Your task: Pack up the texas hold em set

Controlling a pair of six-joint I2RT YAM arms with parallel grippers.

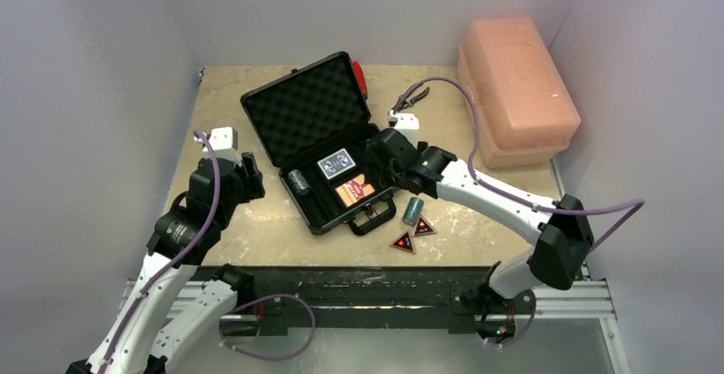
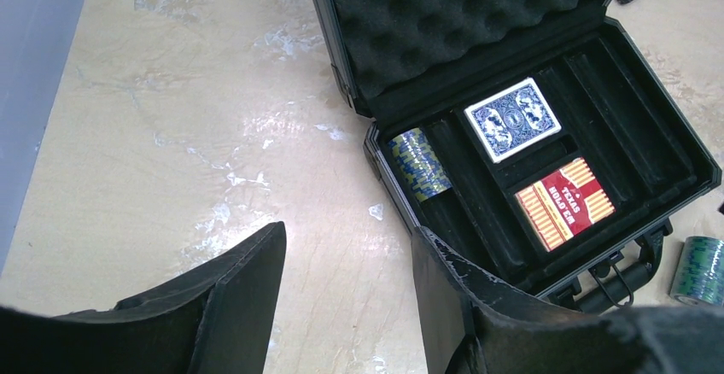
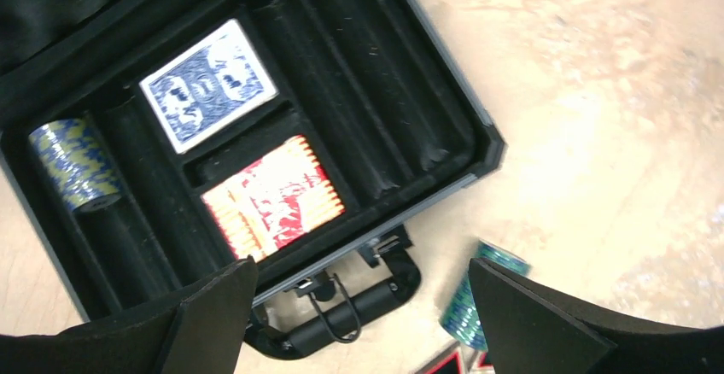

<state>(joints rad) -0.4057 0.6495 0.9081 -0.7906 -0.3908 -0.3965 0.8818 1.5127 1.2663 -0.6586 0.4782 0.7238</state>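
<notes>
1. While my right claw (image 3: 367, 323) hangs over the handle (image 1: 373, 218) edge of the briefcase (image 1: 307, 118), its fingers are spread wide with nothing between them. My left claw (image 2: 350, 297) is also spread and empty, over bare desk (image 1: 256, 233) just off the case's left side.
2. The case lies open on the desk, its foam lid tipped back. Inside it, the blue deck (image 1: 336, 164) fills the middle well on the lid side, and the orange-red deck (image 1: 355, 191) fills the well on the handle side. One blue-and-yellow chip roll (image 1: 297, 179) lies in the leftmost groove, at the lid end. The grooves to the right of the decks are bare.
3. Outside the case, a second chip roll (image 1: 413, 211) lies on the desk just right of the handle. The two red-black triangles (image 1: 403, 242) sit beside it, a little farther from the case.
4. I judge the packing about half done: both decks are in, and the loose roll is next.
5. That calls for swinging my right claw off the case to that roll, setting my fingers across its round flanks and pinching. Then I would lay it lengthwise in a bare groove. It may roll away if nudged.
6. After that come the flat triangles, probably awkward to pinch, then the lid.
</notes>
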